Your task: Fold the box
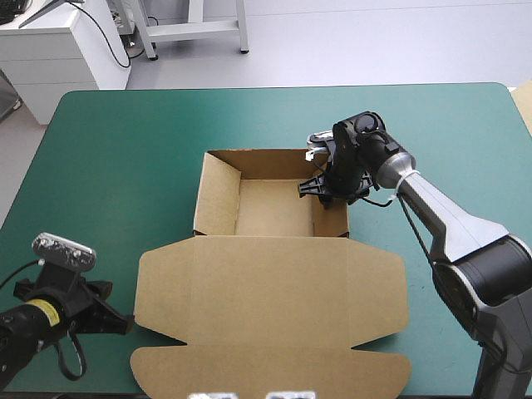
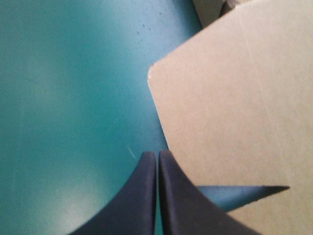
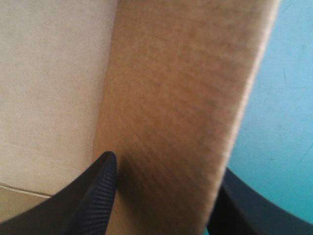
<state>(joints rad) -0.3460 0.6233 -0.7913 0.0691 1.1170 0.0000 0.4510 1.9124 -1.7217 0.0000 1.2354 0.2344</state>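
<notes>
The brown box (image 1: 274, 208) stands mid-table as an open tray with its walls raised. Its lid (image 1: 274, 291) lies flat toward the near edge. My right gripper (image 1: 326, 189) is at the tray's right wall (image 3: 171, 122), one black finger inside and one outside, not yet shut on it (image 3: 166, 166). My left gripper (image 1: 125, 324) is held up above the near left of the table, shut with nothing in it. In the left wrist view its tips (image 2: 157, 152) lie just beside the rounded corner of the lid's left flap (image 2: 234, 122).
Teal-green cover (image 1: 125, 150) surrounds the box on the far side, left and right. A pale edge of board (image 1: 524, 104) shows at the table's far right corner. The lid's front flap reaches almost to the near edge.
</notes>
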